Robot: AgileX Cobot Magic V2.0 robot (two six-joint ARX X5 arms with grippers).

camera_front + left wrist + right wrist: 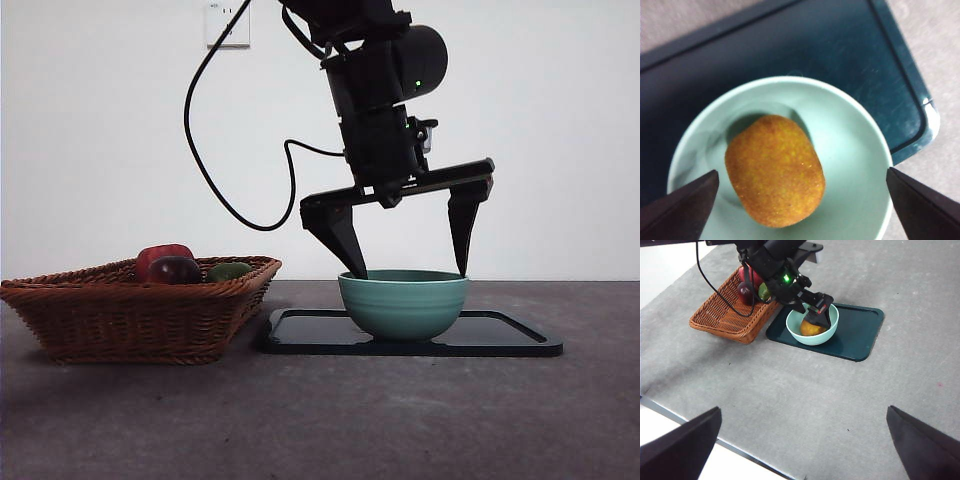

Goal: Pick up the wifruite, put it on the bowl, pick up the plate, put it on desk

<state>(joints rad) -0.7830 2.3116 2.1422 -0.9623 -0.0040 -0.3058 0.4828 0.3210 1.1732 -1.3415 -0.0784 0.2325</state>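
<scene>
The orange-brown wifruite (775, 170) lies loose in the bottom of the teal-green bowl (850, 135), also seen from above as the wifruite (810, 329). In the front view the bowl (403, 305) hides it. The bowl stands on the dark flat plate (510, 335) on the desk (320, 420). My left gripper (411, 270) hangs open over the bowl, its tips at rim height on either side and touching nothing. My right gripper (804, 408) is open and empty, high above the near part of the desk.
A wicker basket (130, 310) stands just left of the plate, holding a red fruit (160, 255), a dark purple fruit (175, 270) and a green fruit (230, 270). The left arm's black cable (200, 150) loops above the basket.
</scene>
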